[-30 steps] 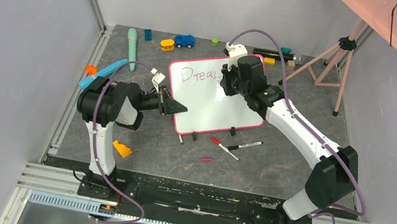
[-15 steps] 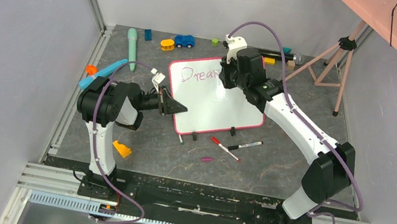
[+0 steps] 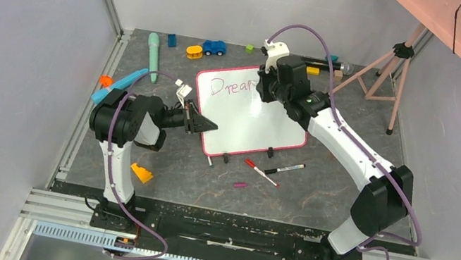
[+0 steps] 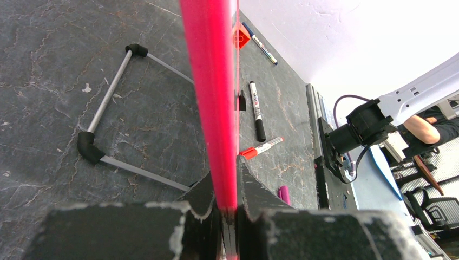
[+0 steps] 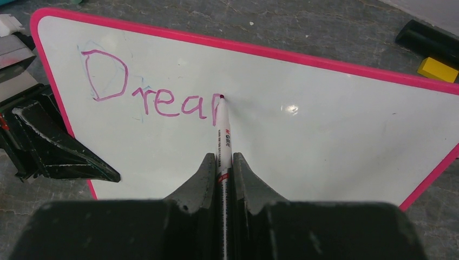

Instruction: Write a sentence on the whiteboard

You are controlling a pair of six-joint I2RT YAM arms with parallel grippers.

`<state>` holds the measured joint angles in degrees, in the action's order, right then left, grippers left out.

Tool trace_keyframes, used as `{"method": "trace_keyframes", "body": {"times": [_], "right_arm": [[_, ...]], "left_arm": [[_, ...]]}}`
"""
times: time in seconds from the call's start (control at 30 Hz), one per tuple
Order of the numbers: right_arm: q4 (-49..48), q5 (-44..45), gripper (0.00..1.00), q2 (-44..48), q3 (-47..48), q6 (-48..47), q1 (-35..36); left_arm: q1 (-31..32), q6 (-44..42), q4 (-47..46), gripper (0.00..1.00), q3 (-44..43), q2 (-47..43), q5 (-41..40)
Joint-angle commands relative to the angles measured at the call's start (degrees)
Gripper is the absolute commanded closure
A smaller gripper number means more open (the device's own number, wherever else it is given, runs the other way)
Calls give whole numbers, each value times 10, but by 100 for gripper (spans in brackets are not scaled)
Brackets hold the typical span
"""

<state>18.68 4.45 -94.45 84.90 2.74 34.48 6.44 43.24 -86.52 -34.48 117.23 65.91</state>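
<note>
Right tool (image 5: 221, 158), clamped on a marker (image 5: 222, 127), is writing the sentence (image 5: 157, 102) while left tool (image 4: 225, 181) is pinching the whiteboard (image 5: 330, 146) steady.

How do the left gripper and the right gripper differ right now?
The left gripper is shut on the whiteboard's pink frame at its left edge; the right gripper is shut on a marker. The left one grips from the side; the right one reaches over the board, marker tip at the end of the writing. Both are closed on something.
</note>
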Motion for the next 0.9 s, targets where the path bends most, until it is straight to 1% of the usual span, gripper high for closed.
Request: {"method": "trace_keyframes", "body": {"times": [0.0, 0.43, 0.57, 0.87], "right_arm": [[-2, 32, 100, 14, -16, 2, -14], [-15, 7, 100, 40, -78, 15, -14], [-14, 12, 100, 38, -69, 11, -14], [-2, 19, 100, 9, -11, -7, -19]], "left_arm": [[-13, -111, -27, 98, 3, 21, -18], [-13, -108, -27, 98, 3, 23, -18], [-13, -109, -27, 98, 3, 24, -18], [-13, -106, -27, 98, 2, 23, -18]]}}
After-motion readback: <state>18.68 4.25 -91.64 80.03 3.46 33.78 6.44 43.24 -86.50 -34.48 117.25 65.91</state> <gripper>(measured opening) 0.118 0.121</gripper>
